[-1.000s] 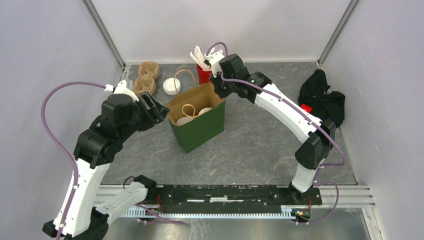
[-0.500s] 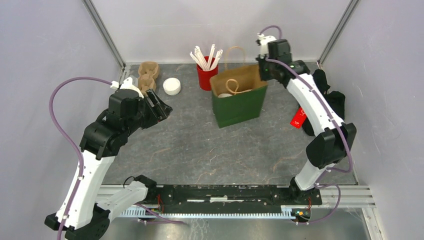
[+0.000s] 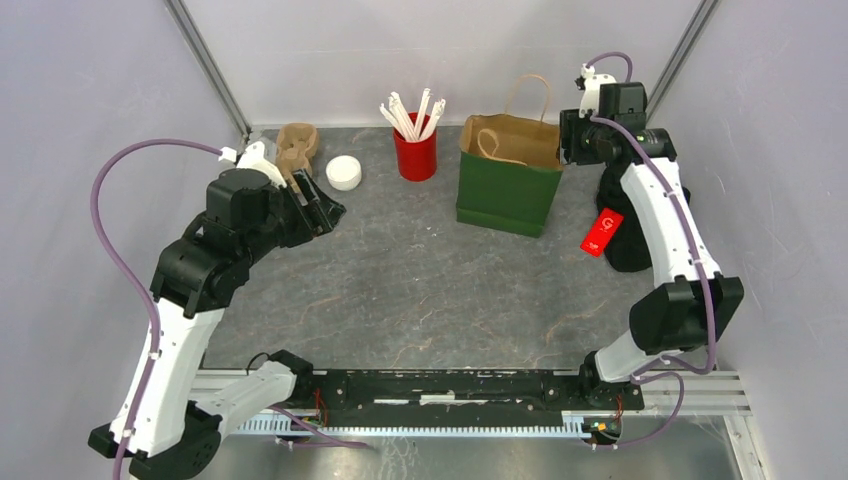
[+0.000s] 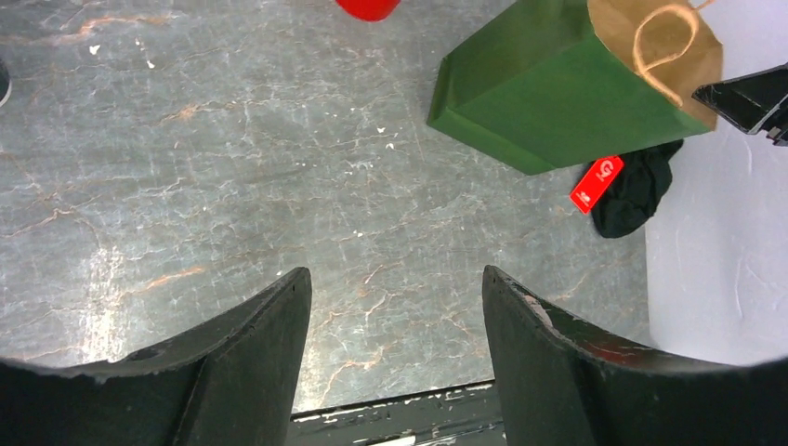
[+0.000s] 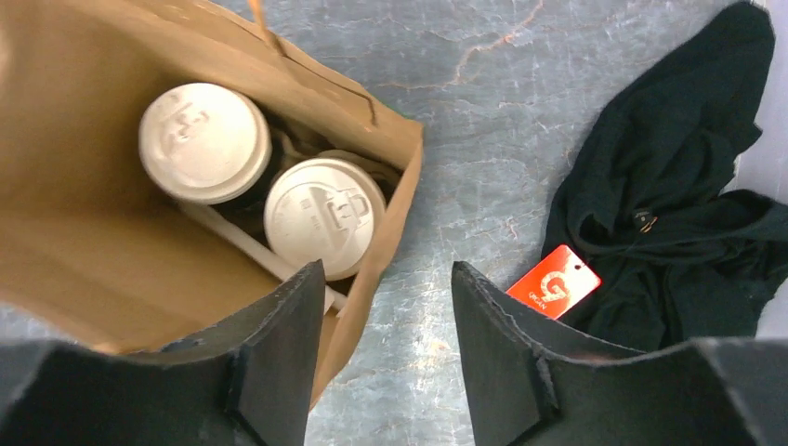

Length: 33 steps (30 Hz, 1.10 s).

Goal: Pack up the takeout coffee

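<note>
only right wrist shows cups (image 5: 204,141) inside bag (image 5: 84,232) | left fingers (image 4: 237,367) spread | right fingers (image 5: 274,372) spread

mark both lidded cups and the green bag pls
upper coffee cup (image 5: 204,141): right wrist view, centre of its white lid.
lower coffee cup (image 5: 323,216): right wrist view, centre of its white lid.
green bag (image 3: 508,195): top external view, green front face.

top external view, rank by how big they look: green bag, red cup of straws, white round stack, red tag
1. green bag
2. red cup
3. white round stack and red tag look about alike, so not ranked
</note>
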Motion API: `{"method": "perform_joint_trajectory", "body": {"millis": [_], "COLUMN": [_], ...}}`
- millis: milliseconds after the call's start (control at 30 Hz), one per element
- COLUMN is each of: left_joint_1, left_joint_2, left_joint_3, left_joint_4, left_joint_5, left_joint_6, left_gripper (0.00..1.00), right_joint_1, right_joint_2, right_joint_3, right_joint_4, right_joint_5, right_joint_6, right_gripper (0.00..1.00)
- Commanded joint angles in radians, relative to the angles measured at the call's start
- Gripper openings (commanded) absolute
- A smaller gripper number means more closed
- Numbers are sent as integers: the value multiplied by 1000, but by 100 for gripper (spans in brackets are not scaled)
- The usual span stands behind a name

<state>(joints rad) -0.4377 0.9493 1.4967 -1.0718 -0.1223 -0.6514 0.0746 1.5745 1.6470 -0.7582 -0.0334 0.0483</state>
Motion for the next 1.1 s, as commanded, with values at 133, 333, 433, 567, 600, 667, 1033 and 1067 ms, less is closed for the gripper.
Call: {"method": "perform_joint_trajectory", "body": {"millis": [133,333,433,567,600,667,1033,1067], "left_joint_1": [5,5,4,4,4,4,3,4], "left_joint_2": [34,67,63,45,43,41,39,39], "left_joint_3": [153,353,431,496,512,538,555,554], "left_joint_4": [-31,-30,11,77,93,105,124,125], "left_joint_5": [78,129,161,175,180,195,232,233], "left_joint_6": [116,154,159,154,152,152,145,143], "left_gripper": [75,82,86,94,95,97,98,98], "right_joint_1": [6,7,6,7,7,7,6,7], "right_joint_2": [-128,-364,-526,-620,-626,-632,-695,-699], "right_joint_3": [308,272,148,105,117,139,139,129], "right_joint_4": [-223,-166,-63,-68,-101,-152,-150,-143], "right_joint_5": [-38,-321,-386,-411,-400,-376,-336,-343], "right_joint_6": [22,118,234,294,289,276,247,257], "right_gripper": [70,98,98,98,98,98,98,98]}}
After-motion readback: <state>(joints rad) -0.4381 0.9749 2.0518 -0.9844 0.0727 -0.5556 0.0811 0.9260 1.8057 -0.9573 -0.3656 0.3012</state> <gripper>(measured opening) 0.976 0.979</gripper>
